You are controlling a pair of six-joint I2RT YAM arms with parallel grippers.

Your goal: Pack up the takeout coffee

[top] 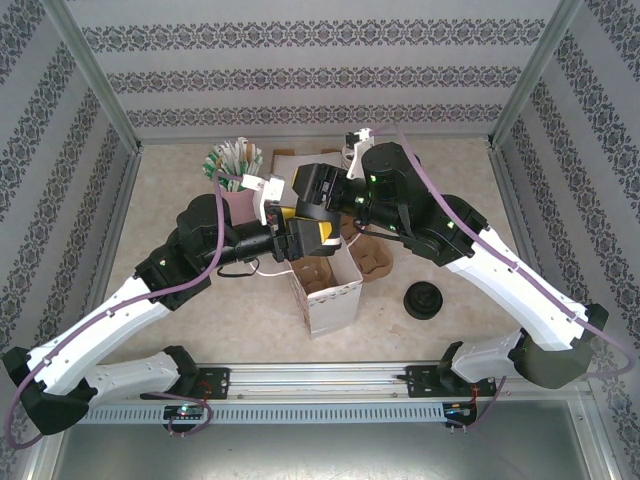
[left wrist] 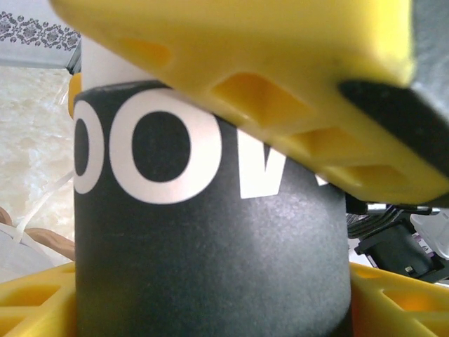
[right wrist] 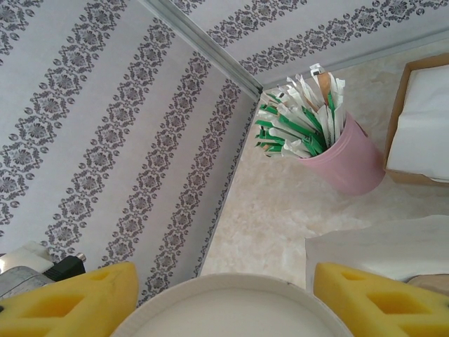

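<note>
The takeout coffee [left wrist: 210, 246] is a cup with a black body and big white letters; its white end is the closed base. My left gripper [left wrist: 210, 302] has a yellow finger [left wrist: 35, 302] against each side of the cup's lower body, with no gap to see. My right gripper [right wrist: 224, 302] flanks the base from above, and one of its fingers [left wrist: 280, 70] lies across the cup's upper front. Both grippers [top: 300, 220] meet over the white paper bag [top: 335, 305]. A round black lid [top: 423, 298] lies on the table to the right.
The bag stands open at the table's middle with a cardboard carrier [top: 320, 272] inside, and a brown carrier piece [top: 375, 262] lies beside it. A pink cup of green and white sticks [right wrist: 351, 161] and a napkin box [right wrist: 421, 119] stand at the back.
</note>
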